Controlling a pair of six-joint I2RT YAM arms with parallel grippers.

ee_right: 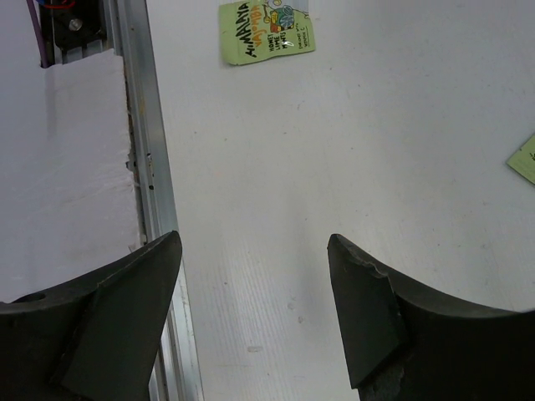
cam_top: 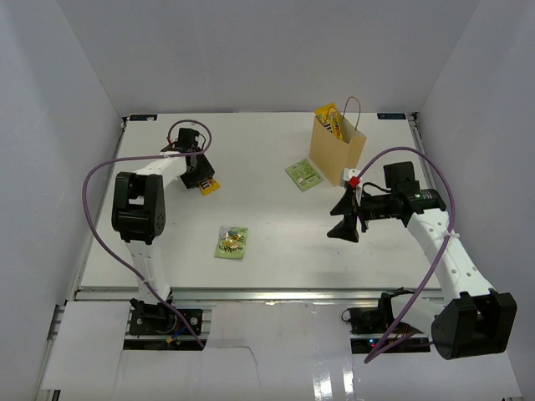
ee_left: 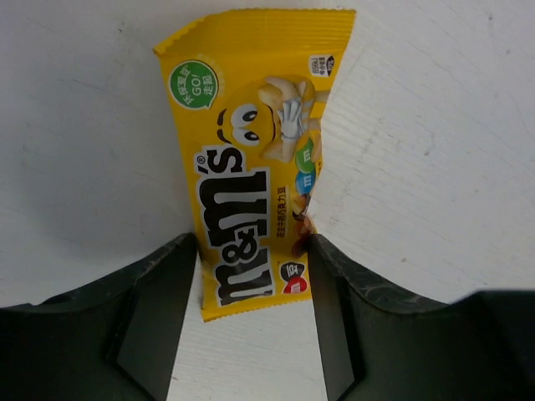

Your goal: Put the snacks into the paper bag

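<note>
My left gripper (cam_top: 201, 174) is at the back left, closing across the width of a yellow candy pack (cam_top: 210, 186) that lies on the table. In the left wrist view its jaws (ee_left: 251, 255) close on the pack (ee_left: 251, 159) at its near end, and one long edge is buckled. A second yellow pack (cam_top: 328, 117) sticks out of the top of the upright tan paper bag (cam_top: 336, 150). One light-green square pack (cam_top: 303, 174) lies just left of the bag and another (cam_top: 231, 242) lies mid-table. My right gripper (cam_top: 344, 217) hovers open and empty in front of the bag. The larger green chip bag is out of view.
The right wrist view shows the open jaws (ee_right: 252, 251) over bare table, the mid-table light-green pack (ee_right: 267, 32) at the top, a corner of the other pack (ee_right: 525, 159) at the right edge, and the aluminium table rail (ee_right: 152, 167) on the left. White walls enclose the table.
</note>
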